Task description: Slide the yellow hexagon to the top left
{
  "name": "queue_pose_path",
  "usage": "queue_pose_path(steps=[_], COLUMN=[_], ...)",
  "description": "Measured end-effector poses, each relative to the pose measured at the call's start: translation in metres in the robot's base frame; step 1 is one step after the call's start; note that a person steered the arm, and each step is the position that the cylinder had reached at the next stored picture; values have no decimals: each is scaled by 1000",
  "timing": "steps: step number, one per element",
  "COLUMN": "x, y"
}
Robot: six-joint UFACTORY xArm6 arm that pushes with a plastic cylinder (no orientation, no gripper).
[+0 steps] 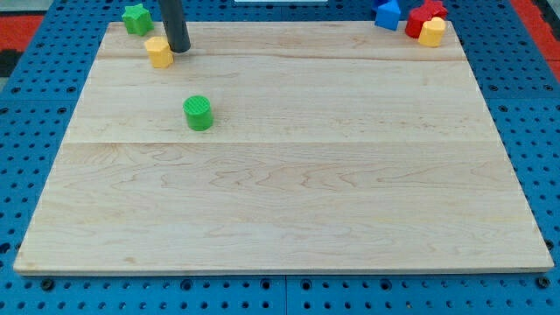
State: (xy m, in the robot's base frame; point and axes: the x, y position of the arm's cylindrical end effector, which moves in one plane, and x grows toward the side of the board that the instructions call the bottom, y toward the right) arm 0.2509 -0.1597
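Observation:
The yellow hexagon sits near the top left of the wooden board. My tip stands right against the hexagon's right side, touching it or nearly so. A green star lies at the board's top left corner, just up and left of the hexagon.
A green cylinder stands below and right of the hexagon. At the top right corner a blue block, a red block and a yellow block cluster together. A blue pegboard surrounds the board.

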Motion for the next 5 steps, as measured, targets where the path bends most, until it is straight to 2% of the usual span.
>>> queue_pose_path(steps=[1,2,3,4,5], x=[0,2,21,31,22], y=[19,67,49,6,-26])
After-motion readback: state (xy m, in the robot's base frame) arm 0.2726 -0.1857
